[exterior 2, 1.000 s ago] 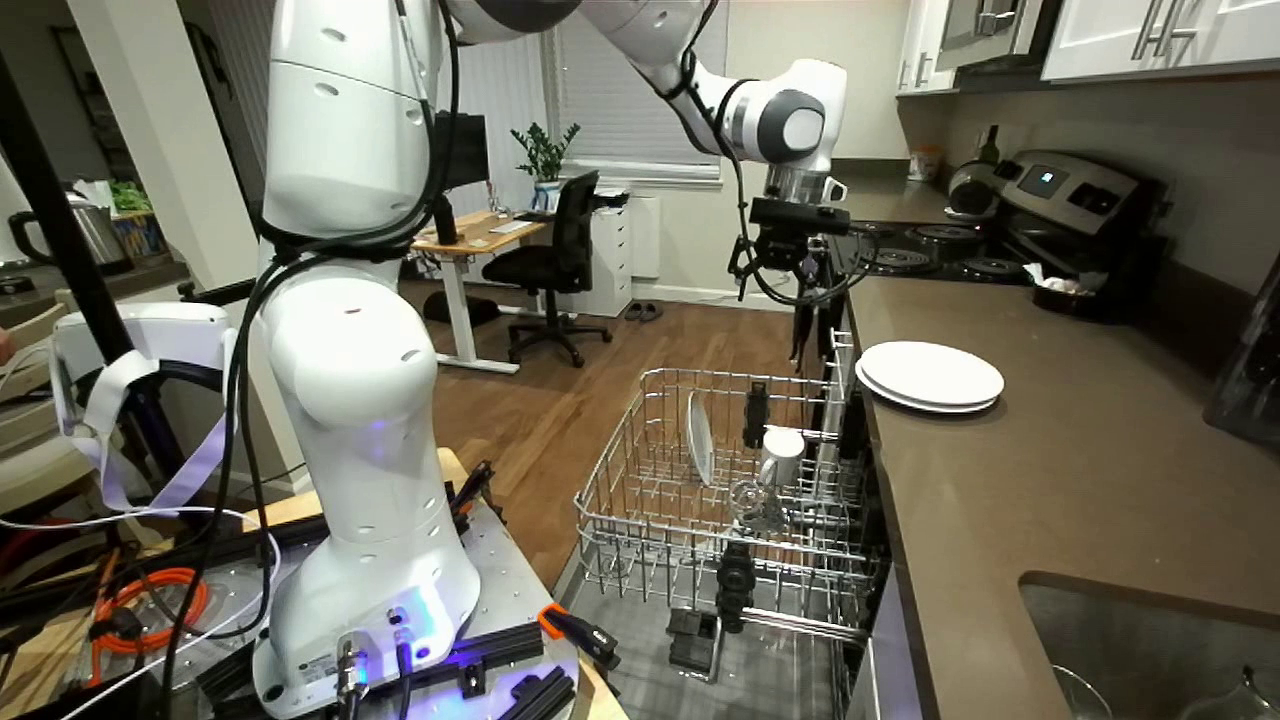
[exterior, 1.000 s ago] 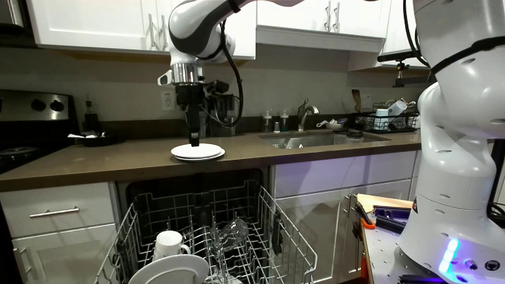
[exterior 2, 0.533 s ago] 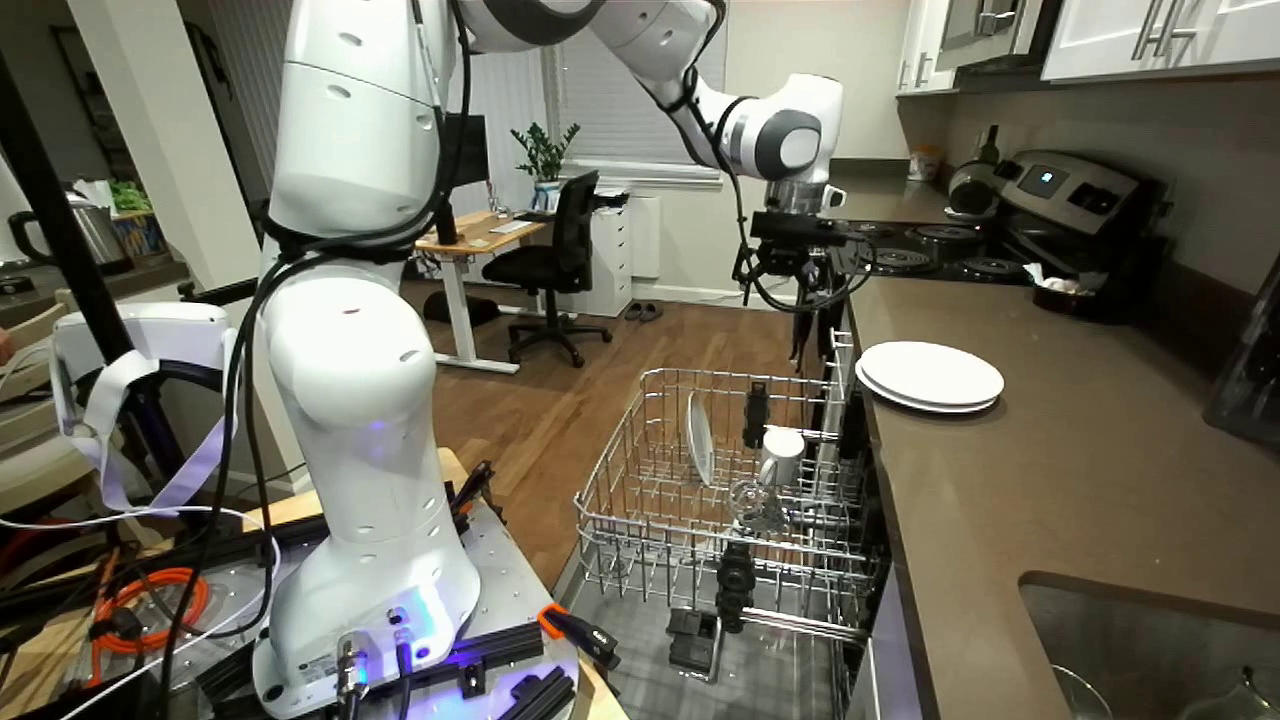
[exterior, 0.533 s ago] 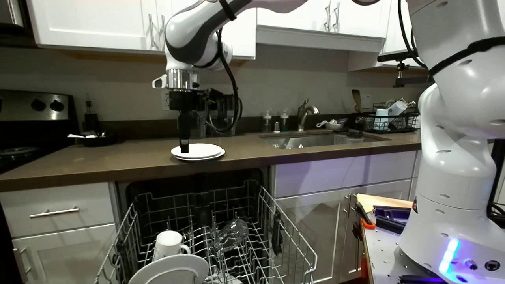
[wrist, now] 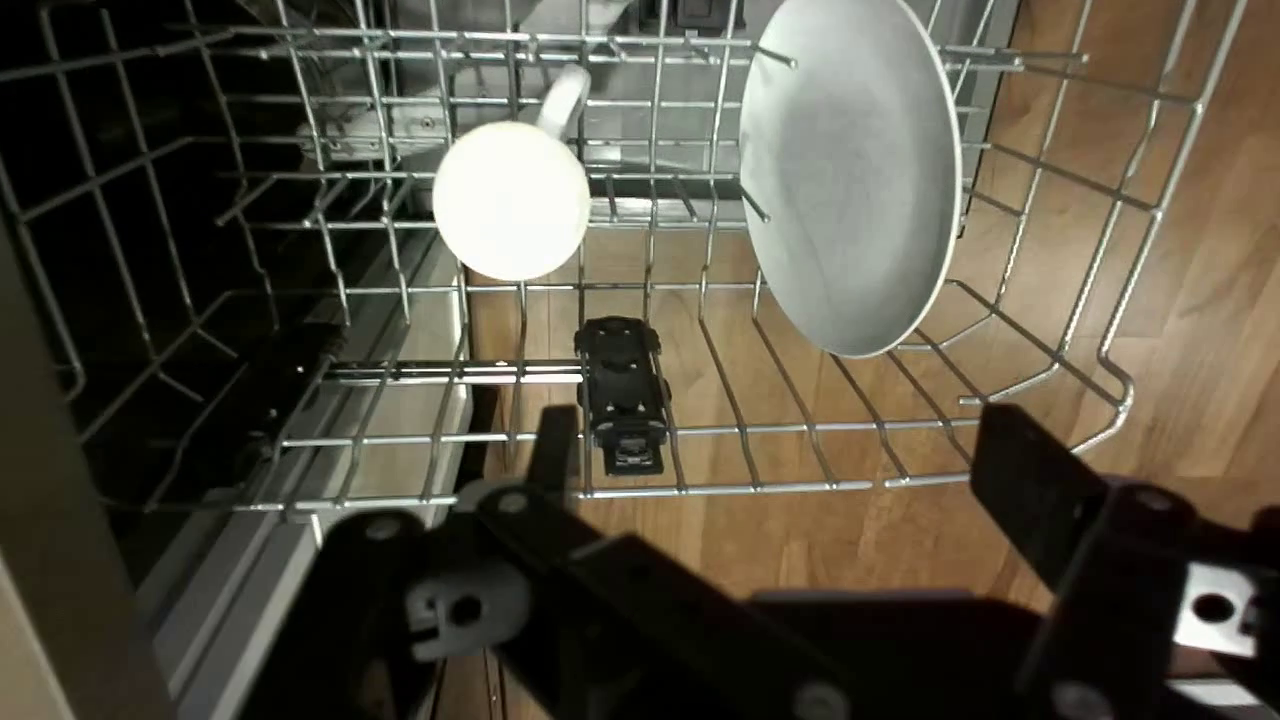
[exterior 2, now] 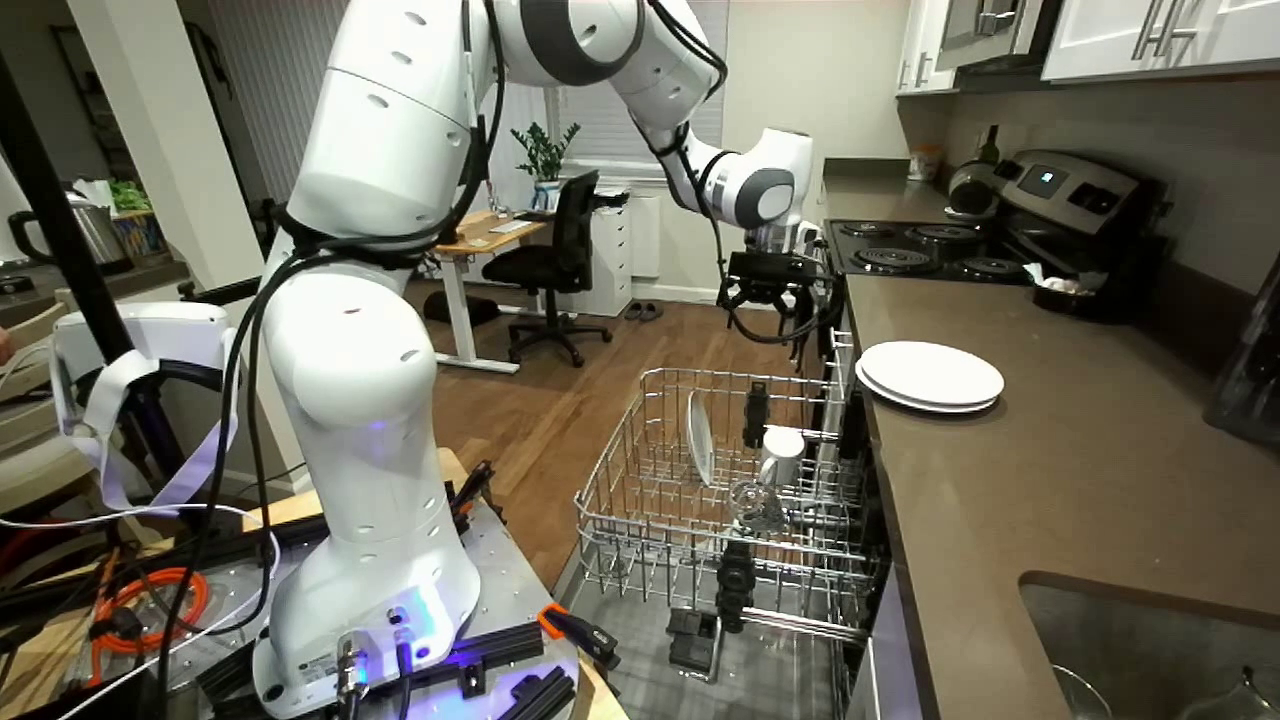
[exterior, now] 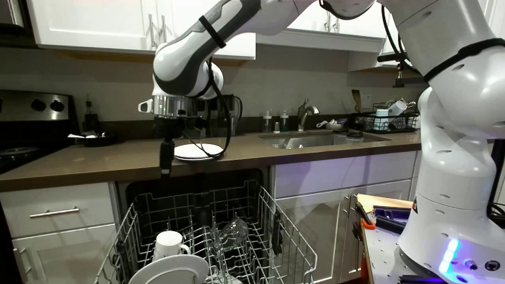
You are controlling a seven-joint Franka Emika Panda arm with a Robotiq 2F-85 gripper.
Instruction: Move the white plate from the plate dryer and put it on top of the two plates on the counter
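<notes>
The white plate stands in the plate dryer in the wrist view: one plate here, and apart from it one white mug. The plate is plain and round, greyish in the shade, its broad face seen aslant as an oval, dryer wire crossing its left side. One pincer shows, its two fingertips spread wide apart.

In an exterior view, two plates lie stacked on the counter, the pincer hanging to their left in the picture. Farther right are two pump bottles and one tap. The dryer holds one plate, one mug and one clear glass; the plate leans, pale, a curved line inside its rim, its lower part cut off.

In an exterior view with one office chair and one potted plant, the white plate stands nearly edge-on in the dryer, slightly tilted; the two plates show two rims.
</notes>
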